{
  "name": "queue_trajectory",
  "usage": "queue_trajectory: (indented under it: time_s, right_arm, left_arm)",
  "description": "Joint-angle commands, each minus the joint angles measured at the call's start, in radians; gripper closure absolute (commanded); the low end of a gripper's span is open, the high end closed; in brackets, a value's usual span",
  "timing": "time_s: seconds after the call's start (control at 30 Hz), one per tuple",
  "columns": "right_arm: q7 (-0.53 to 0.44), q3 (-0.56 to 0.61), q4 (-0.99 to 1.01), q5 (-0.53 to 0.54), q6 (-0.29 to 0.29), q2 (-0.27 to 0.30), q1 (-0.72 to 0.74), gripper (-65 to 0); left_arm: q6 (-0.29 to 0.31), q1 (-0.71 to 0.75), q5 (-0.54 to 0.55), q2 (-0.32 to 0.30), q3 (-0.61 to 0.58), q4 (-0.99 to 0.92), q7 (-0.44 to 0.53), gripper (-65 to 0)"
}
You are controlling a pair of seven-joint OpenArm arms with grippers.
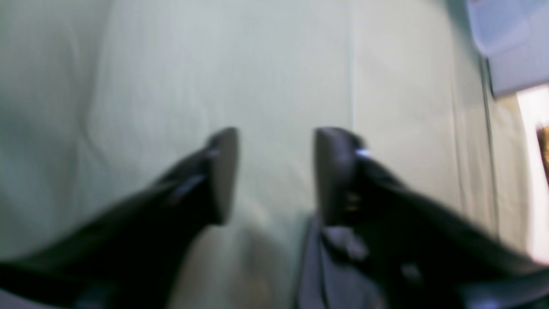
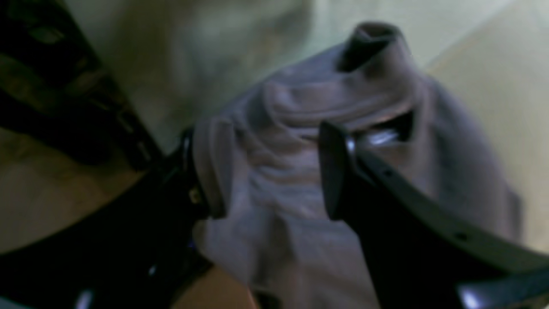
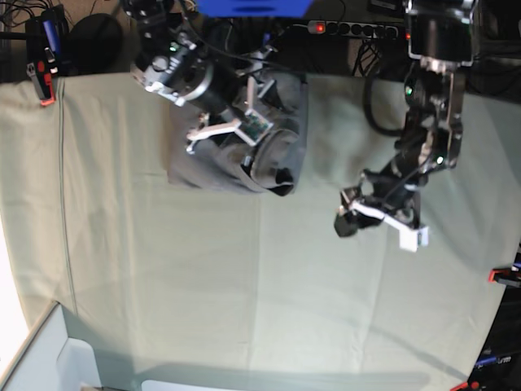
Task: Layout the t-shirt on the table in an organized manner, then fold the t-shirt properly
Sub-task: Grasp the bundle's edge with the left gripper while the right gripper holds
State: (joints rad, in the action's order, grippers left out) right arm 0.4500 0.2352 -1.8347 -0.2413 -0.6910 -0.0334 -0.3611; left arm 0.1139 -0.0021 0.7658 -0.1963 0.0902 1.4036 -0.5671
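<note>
**A:** Biggest thing first: the table, covered in pale sage-green cloth with faint crease lines, fills nearly the whole base view. Where's the shirt sitting on it?

**B:** The t-shirt is up around 11 o'clock from the table's middle, close to the far edge. Dark grey, bunched into a rumpled lump, definitely not laid flat. Part of it is hidden by the right arm.

**A:** So the right gripper has it?

**B:** Doesn't look that way. In the right wrist view the grey fabric lies beyond the two black fingers, bulging up toward 12 o'clock. The jaws stand fairly wide, and they're empty, so I wouldn't call it a grip on the shirt. It's blurry though.

**A:** And the left gripper?

**B:** Spread apart with only bare green table showing between the fingers. There's a bit of something grey at 6 o'clock under the right finger in that wrist view, too smeared to name. In the base view the gripper hangs around 3 o'clock from the shirt, well apart from it.

**A:** Small stuff?

**B:** A red clip at the table's far left corner, roughly 10 o'clock, another at the right edge near 4 o'clock.
</note>
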Motion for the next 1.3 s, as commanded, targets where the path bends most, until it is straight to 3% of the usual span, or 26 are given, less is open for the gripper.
queue_trajectory:
  time_s: [0.0,0.13,0.2,0.53,0.87,1.07,1.27]
  right_arm:
    - [-0.021,-0.027,-0.03,0.013,-0.007,0.002,0.007,-29.4]
    - [-0.023,-0.172,-0.036,0.015,-0.007,0.0,0.018,-29.4]
    - [-0.027,-0.231,-0.036,0.015,-0.007,0.0,0.02,-29.4]
    - [-0.024,-0.336,-0.033,0.015,-0.007,0.0,0.063,-29.4]
    - [-0.023,-0.336,-0.03,0.015,-0.007,0.0,0.063,-29.4]
    - [-0.023,-0.336,-0.029,0.015,-0.007,0.0,0.063,-29.4]
    - [-0.021,-0.336,-0.027,0.015,-0.007,0.0,0.061,-29.4]
  left_arm:
    - [0.01,0.012,0.04,-0.001,0.007,0.036,0.0,-40.0]
    - [0.01,0.115,0.11,0.034,0.015,0.105,-0.031,-51.5]
    - [0.01,0.172,0.114,0.039,0.007,0.148,-0.031,-54.3]
    - [0.01,0.291,0.105,0.041,-0.139,0.205,-0.032,-54.4]
    - [0.008,0.281,-0.073,0.05,-0.174,0.139,-0.032,-54.4]
    - [0.008,0.189,-0.084,0.079,-0.178,-0.033,-0.032,-54.5]
    - [0.008,0.162,-0.087,0.094,-0.192,-0.054,-0.032,-52.1]
